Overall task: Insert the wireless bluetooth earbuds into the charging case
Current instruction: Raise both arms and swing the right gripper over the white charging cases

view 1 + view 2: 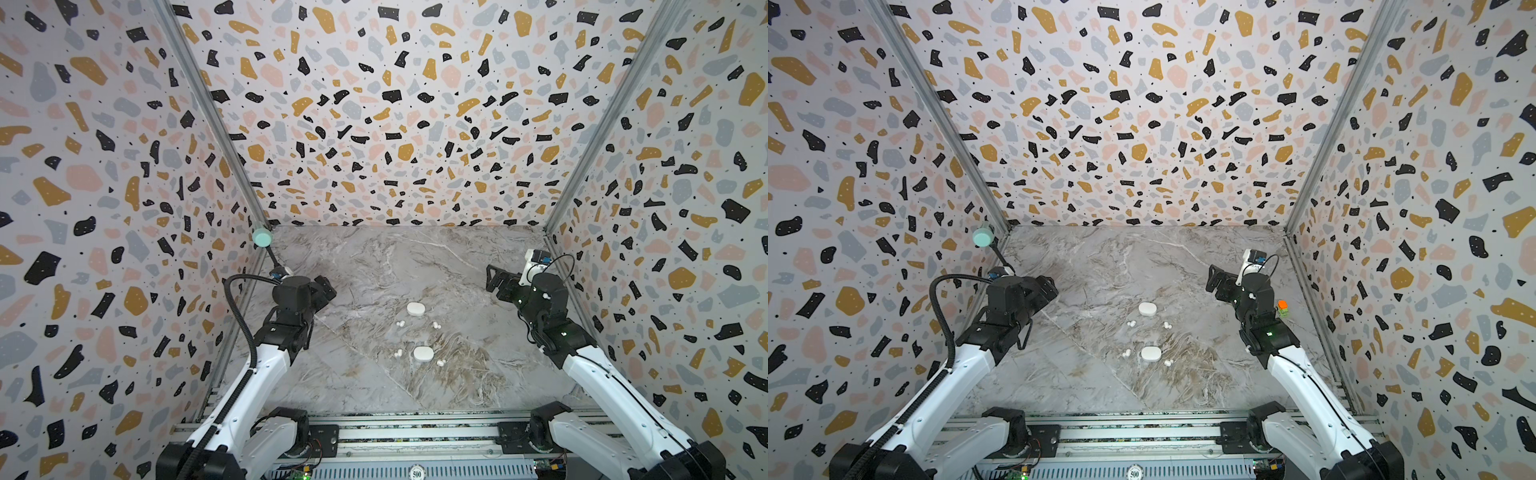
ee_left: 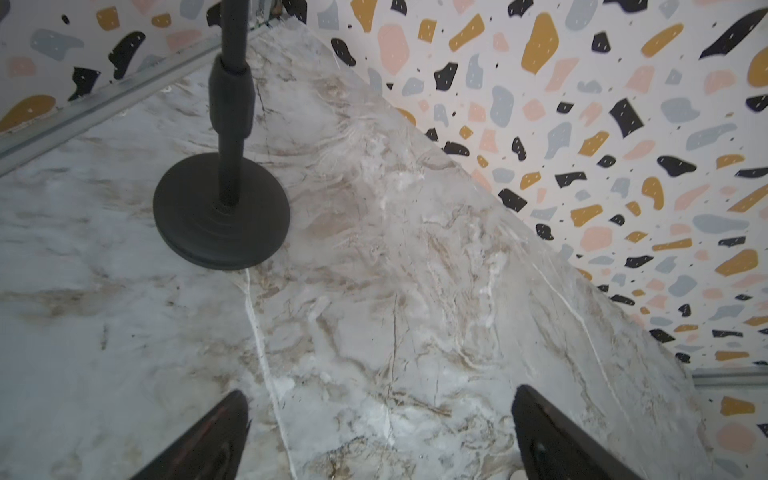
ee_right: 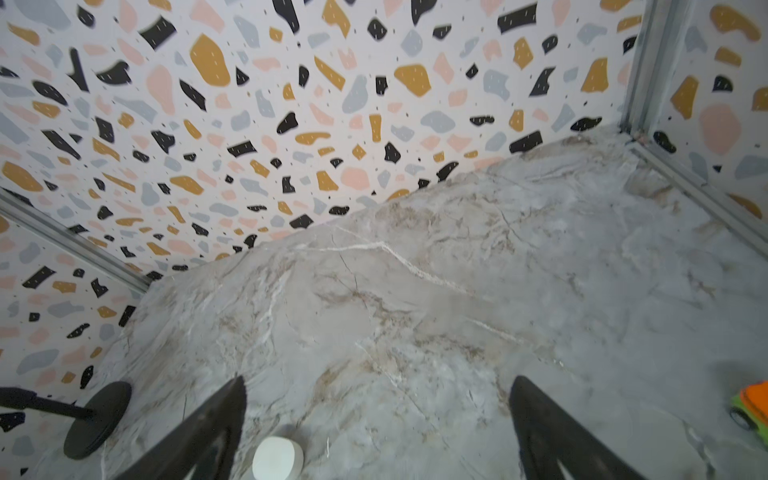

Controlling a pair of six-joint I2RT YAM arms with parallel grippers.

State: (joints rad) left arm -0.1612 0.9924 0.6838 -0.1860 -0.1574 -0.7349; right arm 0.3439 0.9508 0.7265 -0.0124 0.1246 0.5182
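Two white oval charging cases lie mid-table in both top views, a far one [image 1: 415, 309] [image 1: 1147, 308] and a near one [image 1: 423, 353] [image 1: 1150, 353], each showing a smooth top. Several tiny white earbuds lie loose around them, such as a far-left one [image 1: 400, 323], a far-right one [image 1: 435, 325], a near-left one [image 1: 397, 354] and a near-right one [image 1: 440, 363]. My left gripper [image 1: 328, 286] [image 2: 380, 390] hovers open, left of the cases, over bare marble. My right gripper [image 1: 492, 276] [image 3: 379, 379] is open, to their right; a case [image 3: 277, 459] shows by one finger.
A black stand with a teal head [image 1: 262, 239] rises at the back left; its round base [image 2: 221, 212] [image 3: 97, 419] sits on the marble. A small orange and green toy [image 1: 1282, 308] [image 3: 752, 409] lies by the right wall. Terrazzo walls enclose three sides; a metal rail [image 1: 415, 432] runs along the front.
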